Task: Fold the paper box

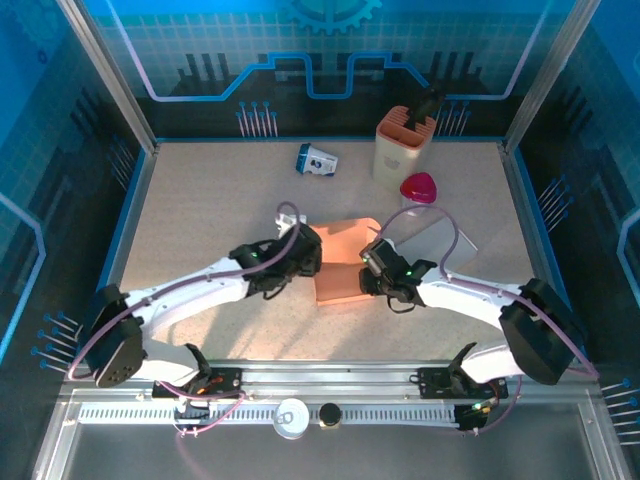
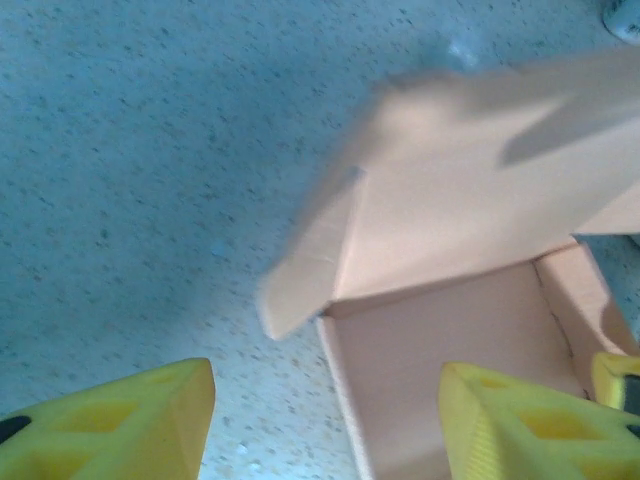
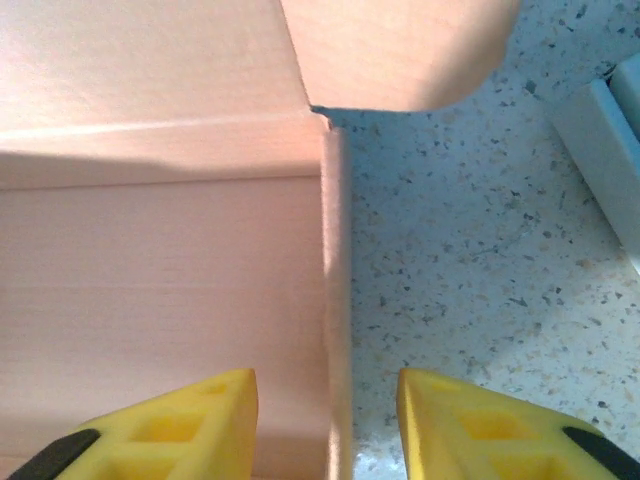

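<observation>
The left gripper (image 1: 303, 258) sits at the left side of the paper box (image 1: 345, 285), its jaws wide apart and holding nothing. In its wrist view the left wall (image 2: 338, 390) of the box runs up between the two yellow fingers (image 2: 120, 425). The open tray lies toward the right finger and bare table toward the left one. A loose side tab (image 2: 300, 285) splays outward past the corner. That view is blurred, so whether the tab is creased I cannot say.

The box lies mid-table between the two arms, about as near to one as to the other. Its long axis runs from the robot's side toward the far edge. The tray's mouth faces up and the lid (image 1: 350, 232) points away from the bases, raised at the far end.

The right gripper (image 1: 378, 268) mirrors the left, also open and empty. Its fingers straddle the right wall (image 3: 335, 280), the box floor under the left finger and speckled table under the right. Judging by this, each arm is placed to pinch its own side wall, and the lid's fold would then come back toward the bases along that long axis.
</observation>
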